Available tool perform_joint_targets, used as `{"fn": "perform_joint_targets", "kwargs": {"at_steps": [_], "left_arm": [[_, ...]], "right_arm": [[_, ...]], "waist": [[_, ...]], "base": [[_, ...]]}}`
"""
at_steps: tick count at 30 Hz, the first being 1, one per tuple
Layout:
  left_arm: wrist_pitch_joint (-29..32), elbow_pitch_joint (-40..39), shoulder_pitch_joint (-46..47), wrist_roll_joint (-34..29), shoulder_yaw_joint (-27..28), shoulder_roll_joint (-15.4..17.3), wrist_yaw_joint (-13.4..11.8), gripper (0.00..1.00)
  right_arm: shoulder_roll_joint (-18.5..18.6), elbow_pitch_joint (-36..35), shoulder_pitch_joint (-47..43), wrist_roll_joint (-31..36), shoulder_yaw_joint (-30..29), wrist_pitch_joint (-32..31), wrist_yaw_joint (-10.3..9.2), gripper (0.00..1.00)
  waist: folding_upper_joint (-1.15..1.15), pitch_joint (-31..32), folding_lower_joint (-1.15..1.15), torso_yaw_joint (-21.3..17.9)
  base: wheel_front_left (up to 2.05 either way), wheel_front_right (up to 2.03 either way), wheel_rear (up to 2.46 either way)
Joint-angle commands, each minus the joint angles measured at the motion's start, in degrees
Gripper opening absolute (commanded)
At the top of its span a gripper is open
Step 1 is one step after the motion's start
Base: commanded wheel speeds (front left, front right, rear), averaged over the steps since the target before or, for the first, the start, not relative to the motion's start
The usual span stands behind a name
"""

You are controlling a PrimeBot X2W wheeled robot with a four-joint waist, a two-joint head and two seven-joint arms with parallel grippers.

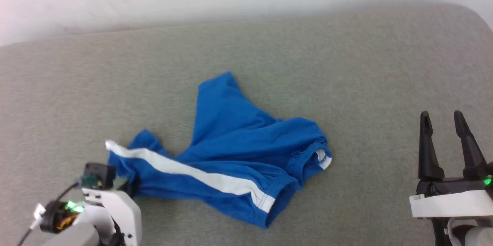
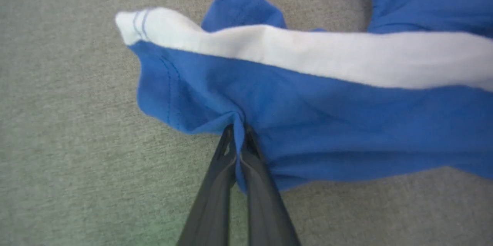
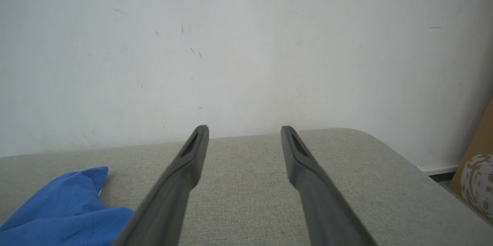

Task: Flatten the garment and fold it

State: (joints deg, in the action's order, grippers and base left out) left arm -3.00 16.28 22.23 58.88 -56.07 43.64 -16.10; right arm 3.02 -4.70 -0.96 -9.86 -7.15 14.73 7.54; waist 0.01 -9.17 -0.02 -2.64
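The garment [image 1: 238,149], bright blue shorts with a white side stripe [image 1: 192,171] and a small white tag [image 1: 322,158], lies crumpled in the middle of the grey cushion. My left gripper [image 2: 238,126] is shut on a fold of blue fabric [image 2: 308,123] near the leg hem, below the white stripe [image 2: 308,49]. In the head view the left wrist [image 1: 108,199] sits at the garment's lower left corner, its fingertips hidden by cloth. My right gripper [image 1: 442,117] stands open well to the right of the shorts, nothing between its fingers [image 3: 192,149]. A blue corner [image 3: 65,203] shows at the lower left.
The grey cushioned surface [image 1: 385,84] has a rounded far right corner [image 3: 369,138] and ends at a white wall [image 3: 246,46]. A brown cardboard piece [image 3: 477,184] leans beyond the right edge.
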Motion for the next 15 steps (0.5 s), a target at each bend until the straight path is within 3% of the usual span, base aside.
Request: {"fn": "perform_joint_targets", "kwargs": {"at_steps": [1,2,3,9,12,15], "left_arm": [[0.25,0.97,-1.09,0.22,-0.7,-0.69,0.35,0.0],[-0.13,1.71,-1.53,0.14,-1.01,-1.31,0.4,0.0],[-1.05,2.3,-1.7,-0.15,-1.05,-1.96,0.25,1.0],[-10.54,2.61,-0.35,-4.12,1.97,-5.04,-2.19,1.0],[-11.84,-0.34,-0.1,-8.85,4.93,-5.6,-6.17,1.0],[-11.95,-6.42,-0.85,-18.56,9.76,-6.0,-11.26,1.0]], "right_arm": [[-0.14,0.05,-0.37,0.99,0.24,0.27,-0.05,1.0],[-0.14,0.09,-0.33,1.6,0.55,0.27,-0.05,1.0],[-0.14,0.08,-0.18,2.18,0.64,0.27,-0.05,1.0],[0.69,-2.18,3.97,8.42,1.55,0.27,-0.05,1.0],[4.41,-2.06,7.58,9.54,4.54,0.27,-0.05,1.0],[9.42,0.05,11.63,8.72,8.86,0.27,-0.05,1.0]], "waist": [[-0.01,2.33,0.02,2.15],[-0.01,2.69,0.02,2.32],[-0.01,3.03,0.02,2.5],[-0.01,5.34,0.02,4.09],[-0.01,6.21,0.02,4.66],[-0.01,6.67,0.02,5.32]], "base": [[0.0,0.0,0.0],[0.0,0.0,0.0],[0.0,0.0,0.0],[0.0,0.0,0.0],[0.0,0.0,0.0],[0.0,0.0,0.0]]}}
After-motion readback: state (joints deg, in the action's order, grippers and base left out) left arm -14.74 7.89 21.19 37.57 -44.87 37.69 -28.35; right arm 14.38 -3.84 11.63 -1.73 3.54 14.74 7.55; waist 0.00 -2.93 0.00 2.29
